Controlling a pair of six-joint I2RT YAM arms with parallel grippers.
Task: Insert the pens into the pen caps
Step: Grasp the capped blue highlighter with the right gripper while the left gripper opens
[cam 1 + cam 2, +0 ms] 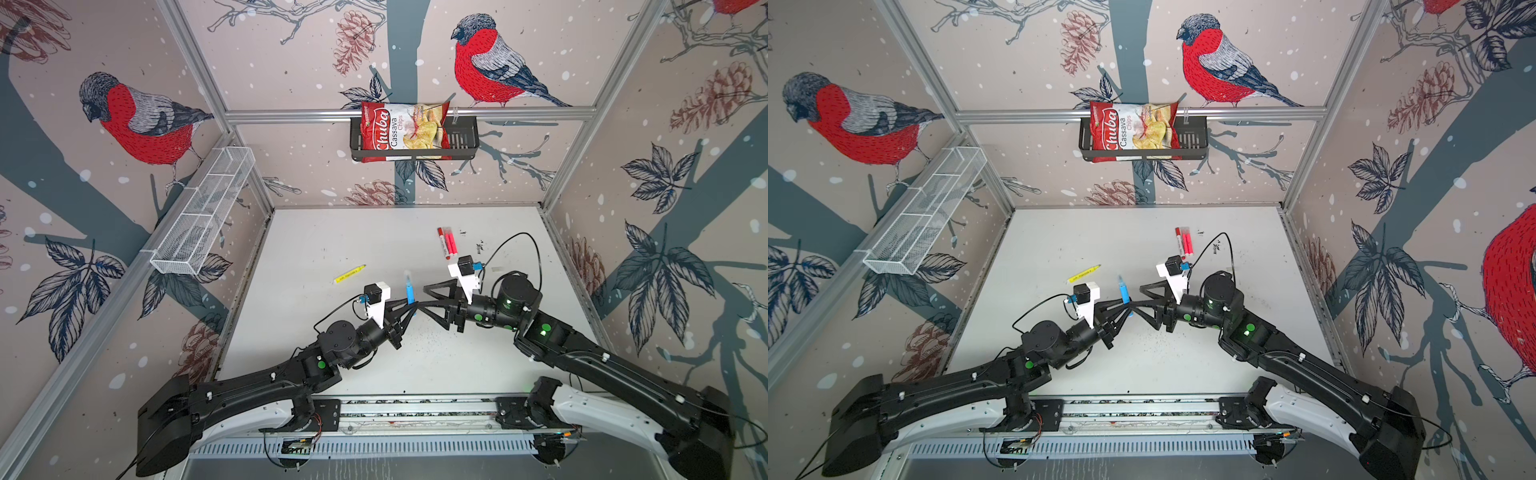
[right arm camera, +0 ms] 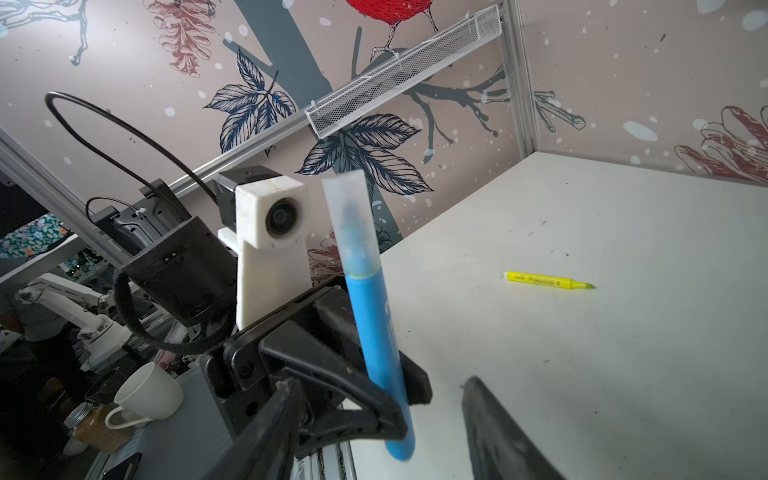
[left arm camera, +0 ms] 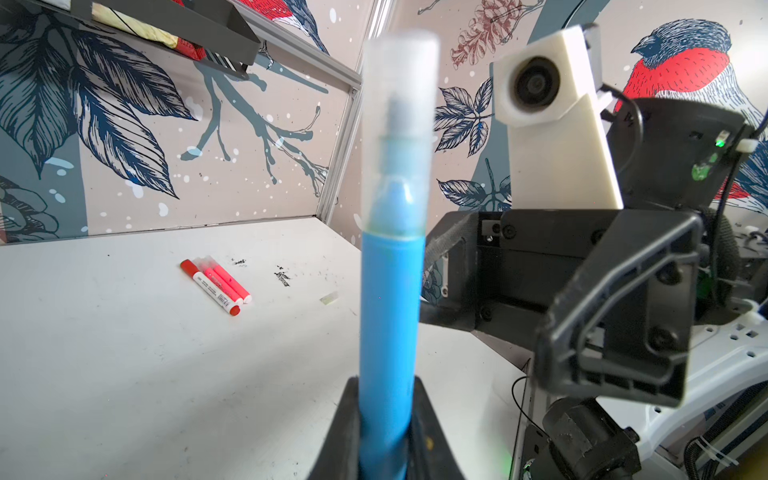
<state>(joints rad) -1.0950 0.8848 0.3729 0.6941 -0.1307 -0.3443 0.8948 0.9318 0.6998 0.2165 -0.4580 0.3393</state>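
Clamping left claw [image 1: 410, 308]: clenched on the lower barrel of the blue pen [image 3: 388, 311], holding it upright above the table [image 1: 332, 361] with the tip end up.
Right claw [image 1: 423, 297]: jaws spread wide, grasping nothing. It sits close on the right of the blue pen. I cannot tell whether a fingertip brushes the pen.
Cap [image 3: 399, 124]: a cloudy clear tube over the blue pen's tip. Its rim is down at the shoulder of the barrel, so it looks fully seated.
Step in hand: by my reading, the blue pen is capped and the job now is to bring the right claw onto the pen and take it over from the left.
Doing it well: bring the right claw in around the blue pen with the jaws wide, so no finger snags the cap or levers the barrel. Hold the left clamp firm until the right claw has gripped the pen. Then lower the blue pen close to the table and lay it flat rather than dropping it.
Risk: a sideways knock could tilt the blue pen in the clamp or loosen the cap.
Yellow pen [image 1: 350, 273]: lies flat on the table, left of the blue pen and well apart, with its tip bare. It is likely next.
Red pens [image 1: 446, 243]: three lie side by side and touching, beyond the blue pen and to its right, all with caps on.
Pale scrap [image 3: 329, 298]: on the table beyond the blue pen, near the red pens. It may be the last cap, but it is too small to tell.
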